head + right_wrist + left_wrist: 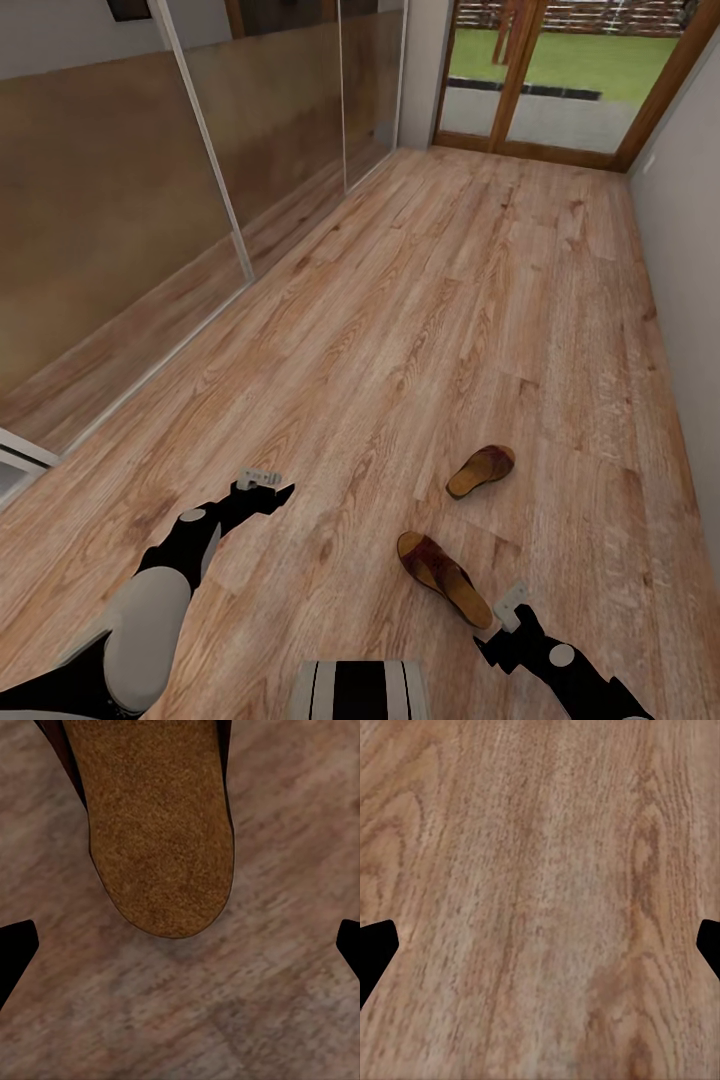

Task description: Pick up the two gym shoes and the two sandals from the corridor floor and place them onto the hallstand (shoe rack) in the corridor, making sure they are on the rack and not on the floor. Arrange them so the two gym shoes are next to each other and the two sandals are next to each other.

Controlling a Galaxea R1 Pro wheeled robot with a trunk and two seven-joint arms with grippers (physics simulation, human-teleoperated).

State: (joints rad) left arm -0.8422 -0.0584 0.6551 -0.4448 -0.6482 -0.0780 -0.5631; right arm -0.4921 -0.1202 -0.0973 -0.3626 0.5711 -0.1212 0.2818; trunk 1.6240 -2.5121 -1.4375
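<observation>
The left wrist view looks straight down on the floor [540, 870], light brown planks with wood grain running lengthwise and darker knot swirls toward one side. Two black fingers [375, 952] of the left gripper [540, 952] poke in from opposite edges, set wide apart with bare wood between them. Nothing lies between the fingers, and they touch nothing.

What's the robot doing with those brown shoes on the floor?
It is reaching for them. Two brown sandals lie apart on the wooden corridor floor. The right gripper hangs just above the heel end of the nearer sandal, its fingers spread wide and not touching it. The farther sandal is untouched. The left gripper is open over bare floor, holding nothing.
</observation>
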